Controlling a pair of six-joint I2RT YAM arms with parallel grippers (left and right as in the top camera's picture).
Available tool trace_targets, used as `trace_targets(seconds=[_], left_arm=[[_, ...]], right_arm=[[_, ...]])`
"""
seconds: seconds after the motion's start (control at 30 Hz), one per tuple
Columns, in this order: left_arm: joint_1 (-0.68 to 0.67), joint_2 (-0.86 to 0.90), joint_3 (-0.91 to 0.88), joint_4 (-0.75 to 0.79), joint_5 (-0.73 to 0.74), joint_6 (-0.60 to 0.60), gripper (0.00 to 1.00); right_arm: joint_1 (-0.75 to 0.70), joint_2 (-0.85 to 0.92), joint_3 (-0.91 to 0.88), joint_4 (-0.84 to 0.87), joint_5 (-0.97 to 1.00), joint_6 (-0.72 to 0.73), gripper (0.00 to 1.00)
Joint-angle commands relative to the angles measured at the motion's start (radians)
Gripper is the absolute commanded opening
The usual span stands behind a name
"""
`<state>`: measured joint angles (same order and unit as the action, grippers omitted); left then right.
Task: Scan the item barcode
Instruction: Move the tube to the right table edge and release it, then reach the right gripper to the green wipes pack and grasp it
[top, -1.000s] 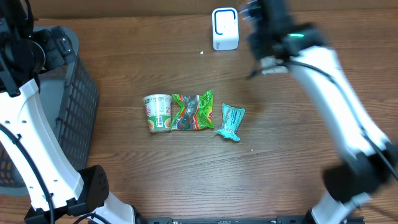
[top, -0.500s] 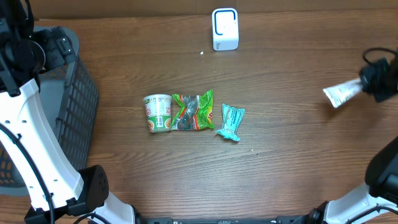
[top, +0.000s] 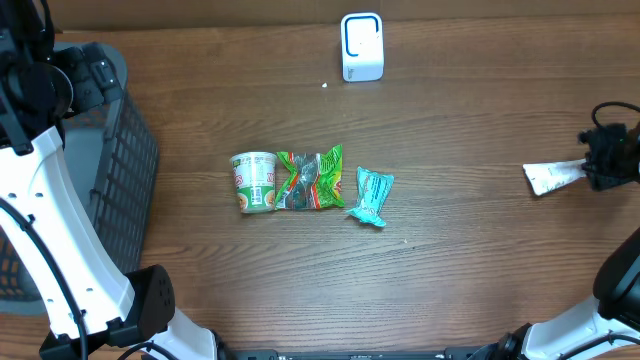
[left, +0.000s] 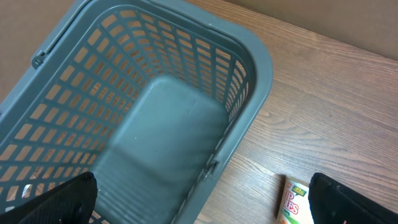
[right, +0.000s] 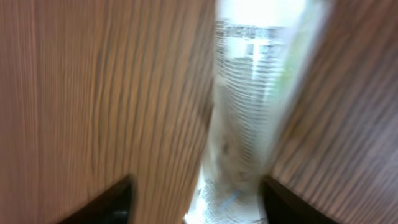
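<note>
Two fingers of the right gripper (right: 196, 204) are seen in the lower corners of the right wrist view, standing apart, with a white tube (right: 249, 124) lying lengthwise between them on the table (top: 470, 260). A gap is seen on the left side, while contact on the right side cannot be judged through the blur. From overhead, the tube is found at the right edge of the frame at mid height, with the gripper just beside its right end. The tube is judged to be soft and squeezable, so it would be better pinched by a crimped end seam, leaving the printed face flat and uncovered. Fine printed lines are made out on it, but no barcode can be confirmed. At centre frame a cup (top: 254, 182), a green bag (top: 310, 178) and a teal pouch (top: 370, 196) are laid in a row, the first two touching. The left gripper (left: 205, 199) is held wide and empty over the basket (left: 249, 68) at the left edge. Farthest off, at top centre, the scanner (top: 361, 46) is stood well apart from the tube.
</note>
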<state>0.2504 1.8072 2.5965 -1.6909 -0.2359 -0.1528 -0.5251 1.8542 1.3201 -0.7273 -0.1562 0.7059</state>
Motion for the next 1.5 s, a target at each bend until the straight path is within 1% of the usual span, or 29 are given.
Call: trace_targets(seconds=[0.0, 0.07, 0.17, 0.27, 0.3, 0.33, 0.43, 0.5, 0.57, 0.6, 0.63, 0.67, 0.73, 0.8, 0.83, 0.9, 0.93, 0.97, 1.03, 1.13, 1.23, 1.33, 1.47], left_arm=[[0.000, 0.004, 0.002, 0.002, 0.001, 0.015, 1.00], [0.000, 0.004, 0.002, 0.002, 0.001, 0.015, 1.00], [0.000, 0.004, 0.002, 0.002, 0.000, 0.015, 1.00], [0.000, 0.004, 0.002, 0.002, 0.001, 0.015, 1.00], [0.000, 0.004, 0.002, 0.002, 0.001, 0.015, 1.00], [0.000, 0.004, 0.002, 0.002, 0.001, 0.015, 1.00], [0.000, 0.004, 0.002, 0.002, 0.001, 0.015, 1.00], [0.000, 0.004, 0.002, 0.002, 0.001, 0.015, 1.00], [0.000, 0.004, 0.002, 0.002, 0.001, 0.015, 1.00], [0.000, 0.004, 0.002, 0.002, 0.000, 0.015, 0.99], [0.000, 0.004, 0.002, 0.002, 0.001, 0.015, 1.00], [0.000, 0.004, 0.002, 0.002, 0.001, 0.015, 1.00], [0.000, 0.004, 0.002, 0.002, 0.001, 0.015, 1.00], [0.000, 0.004, 0.002, 0.002, 0.001, 0.015, 1.00], [0.000, 0.004, 0.002, 0.002, 0.000, 0.015, 1.00], [0.000, 0.004, 0.002, 0.002, 0.001, 0.015, 1.00], [0.000, 0.004, 0.002, 0.002, 0.001, 0.015, 1.00], [0.000, 0.004, 0.002, 0.002, 0.001, 0.015, 1.00], [0.000, 0.004, 0.002, 0.002, 0.000, 0.015, 1.00], [0.000, 0.004, 0.002, 0.002, 0.001, 0.015, 0.99], [0.000, 0.004, 0.002, 0.002, 0.001, 0.015, 1.00], [0.000, 0.004, 0.002, 0.002, 0.001, 0.015, 1.00], [0.000, 0.004, 0.002, 0.002, 0.001, 0.015, 1.00]], right_arm=[[0.034, -0.044, 0.076, -0.057, -0.048, -0.100, 0.76], [0.056, -0.052, 0.134, -0.128, -0.048, -0.124, 0.77], [0.109, -0.063, 0.246, -0.263, -0.056, -0.198, 0.77], [0.190, -0.066, 0.327, -0.375, -0.150, -0.320, 0.81], [0.235, -0.066, 0.332, -0.405, -0.213, -0.368, 0.83], [0.261, -0.066, 0.329, -0.422, -0.238, -0.389, 0.83], [0.391, -0.064, 0.303, -0.474, -0.238, -0.449, 0.83], [0.476, -0.064, 0.274, -0.483, -0.227, -0.449, 0.83], [0.583, -0.064, 0.227, -0.482, -0.227, -0.447, 0.82], [0.650, -0.064, 0.192, -0.468, -0.227, -0.440, 0.79], [0.685, -0.064, 0.173, -0.456, -0.226, -0.426, 0.77], [0.721, -0.064, 0.152, -0.441, -0.218, -0.397, 0.74], [0.804, -0.063, 0.102, -0.389, -0.168, -0.347, 0.72], [0.895, -0.063, 0.062, -0.336, -0.101, -0.335, 0.64], [0.932, -0.063, 0.053, -0.316, -0.077, -0.359, 0.64], [1.022, -0.063, 0.042, -0.278, 0.010, -0.451, 0.64], [1.088, -0.063, 0.042, -0.267, 0.130, -0.495, 0.64], [1.196, -0.063, 0.042, -0.261, 0.288, -0.554, 0.64], [1.265, -0.063, 0.042, -0.251, 0.327, -0.592, 0.64], [1.336, -0.063, 0.035, -0.240, 0.378, -0.607, 0.64], [1.372, -0.061, 0.006, -0.220, 0.389, -0.610, 0.64], [1.380, -0.061, -0.032, -0.190, 0.391, -0.616, 0.64], [1.379, -0.061, -0.098, -0.133, 0.422, -0.684, 0.65]])
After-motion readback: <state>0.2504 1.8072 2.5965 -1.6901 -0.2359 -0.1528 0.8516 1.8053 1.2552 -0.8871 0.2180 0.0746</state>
